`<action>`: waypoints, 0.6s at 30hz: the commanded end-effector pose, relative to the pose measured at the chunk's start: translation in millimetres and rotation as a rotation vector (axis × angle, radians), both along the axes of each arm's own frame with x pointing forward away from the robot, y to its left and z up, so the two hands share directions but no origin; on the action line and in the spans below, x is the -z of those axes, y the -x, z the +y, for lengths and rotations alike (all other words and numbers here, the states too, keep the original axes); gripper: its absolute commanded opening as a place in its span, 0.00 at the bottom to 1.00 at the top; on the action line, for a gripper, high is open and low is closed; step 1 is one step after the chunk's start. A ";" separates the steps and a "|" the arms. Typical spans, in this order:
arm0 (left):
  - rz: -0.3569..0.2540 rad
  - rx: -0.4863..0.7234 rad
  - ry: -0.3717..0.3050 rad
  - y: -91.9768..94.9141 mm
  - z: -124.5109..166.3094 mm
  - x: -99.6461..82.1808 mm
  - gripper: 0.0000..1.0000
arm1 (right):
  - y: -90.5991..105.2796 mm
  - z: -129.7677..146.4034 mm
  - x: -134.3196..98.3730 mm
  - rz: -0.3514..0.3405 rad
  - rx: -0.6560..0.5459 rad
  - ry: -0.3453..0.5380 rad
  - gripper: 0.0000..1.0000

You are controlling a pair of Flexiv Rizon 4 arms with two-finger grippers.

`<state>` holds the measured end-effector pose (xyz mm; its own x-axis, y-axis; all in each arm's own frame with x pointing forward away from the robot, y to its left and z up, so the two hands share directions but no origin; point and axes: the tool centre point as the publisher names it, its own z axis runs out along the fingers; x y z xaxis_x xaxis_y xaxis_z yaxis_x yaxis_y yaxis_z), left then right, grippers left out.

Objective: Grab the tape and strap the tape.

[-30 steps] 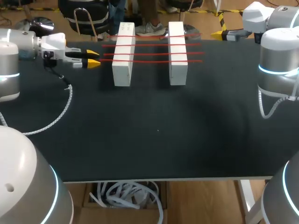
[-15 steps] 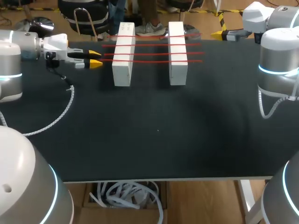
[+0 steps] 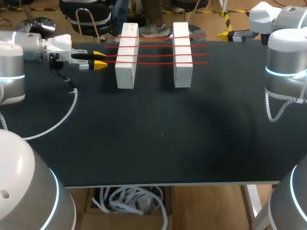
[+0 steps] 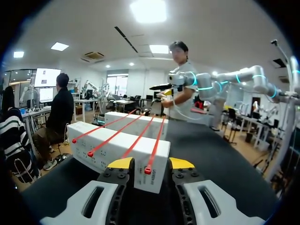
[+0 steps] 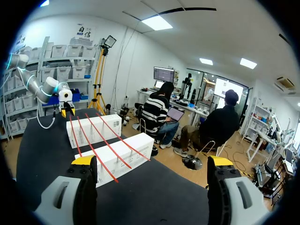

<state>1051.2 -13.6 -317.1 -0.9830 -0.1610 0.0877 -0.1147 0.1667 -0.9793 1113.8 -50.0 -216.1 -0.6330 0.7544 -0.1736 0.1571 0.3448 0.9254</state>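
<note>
Thin red tape strands point(image 3: 153, 55) span two white rectangular blocks point(image 3: 126, 72) by the black table's point(image 3: 158, 134) far edge; my left gripper point(image 3: 100, 58), fingers slightly spread, sits at the strands' left ends; my right gripper point(image 5: 152, 161) gapes wide at the far right corner.

Table point(image 3: 158, 143) plain black, left block point(image 3: 127, 57) and right block point(image 3: 182, 55) both white, four tape strips point(image 3: 153, 55) across them bright red. Left gripper point(image 3: 100, 58) has yellow tips, black fingers, white housing; right gripper point(image 5: 152, 161) same yellow tips on black and pale grey. Left arm point(image 3: 12, 62) and right arm point(image 3: 285, 52) silver-grey with a glowing cyan ring; cable point(image 3: 73, 106) white with fine dark ribbing.
</note>
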 end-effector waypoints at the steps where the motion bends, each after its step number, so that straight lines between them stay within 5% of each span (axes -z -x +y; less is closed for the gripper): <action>1: 0.004 0.012 0.006 -2.4 2.3 3.2 0.28 | 0.0 0.0 0.0 0.000 0.000 0.000 1.00; 18: 0.013 0.016 0.018 -0.6 5.1 7.0 0.29 | 0.0 0.0 0.0 0.000 0.000 0.000 1.00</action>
<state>1049.5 -8.2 -321.2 -0.9838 -0.1469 0.1025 -0.1253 0.1554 -0.9799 1113.8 -50.0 -216.1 -0.6331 0.7544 -0.1736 0.1571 0.3448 0.9254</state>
